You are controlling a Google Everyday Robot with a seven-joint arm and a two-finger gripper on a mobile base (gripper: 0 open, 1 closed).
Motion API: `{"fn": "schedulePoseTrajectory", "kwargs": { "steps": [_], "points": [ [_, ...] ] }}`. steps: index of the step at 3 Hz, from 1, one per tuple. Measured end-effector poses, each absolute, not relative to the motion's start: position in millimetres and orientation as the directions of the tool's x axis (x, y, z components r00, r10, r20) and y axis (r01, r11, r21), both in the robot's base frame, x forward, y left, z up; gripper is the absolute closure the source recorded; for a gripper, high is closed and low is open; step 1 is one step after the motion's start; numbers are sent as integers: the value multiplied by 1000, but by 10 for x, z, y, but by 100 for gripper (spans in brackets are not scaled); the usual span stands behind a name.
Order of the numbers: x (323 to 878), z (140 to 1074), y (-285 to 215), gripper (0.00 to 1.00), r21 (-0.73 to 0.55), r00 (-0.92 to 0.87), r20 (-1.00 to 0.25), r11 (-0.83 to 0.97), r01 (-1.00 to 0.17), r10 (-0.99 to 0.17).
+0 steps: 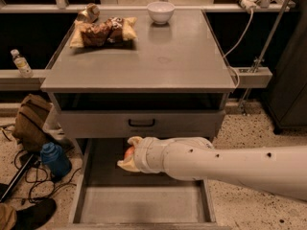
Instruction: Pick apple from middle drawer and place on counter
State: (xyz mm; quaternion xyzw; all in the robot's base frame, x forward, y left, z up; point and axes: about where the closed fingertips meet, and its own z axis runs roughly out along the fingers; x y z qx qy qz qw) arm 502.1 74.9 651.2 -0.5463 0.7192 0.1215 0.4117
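The apple (128, 153) shows as a small red-orange patch between the two cream fingers of my gripper (128, 153). The gripper is shut on the apple and holds it over the back left part of the open middle drawer (144, 206), just below the grey drawer front with the black handle (141, 123). My white arm (230, 166) reaches in from the right and hides most of the apple. The grey counter (158, 66) lies above, with a faint ring mark near its middle.
On the counter stand a white bowl (160, 11) at the back, a chip bag (103, 31) and a can (88, 12) at the back left. On the floor to the left lie a brown bag (31, 121), a blue object (55, 160) and cables.
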Motion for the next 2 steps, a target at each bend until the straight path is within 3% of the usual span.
{"fn": "schedulePoseTrajectory", "kwargs": {
  "steps": [2],
  "points": [
    [5253, 7945, 851, 100, -504, 125, -680, 337, -795, -723]
  ]
}}
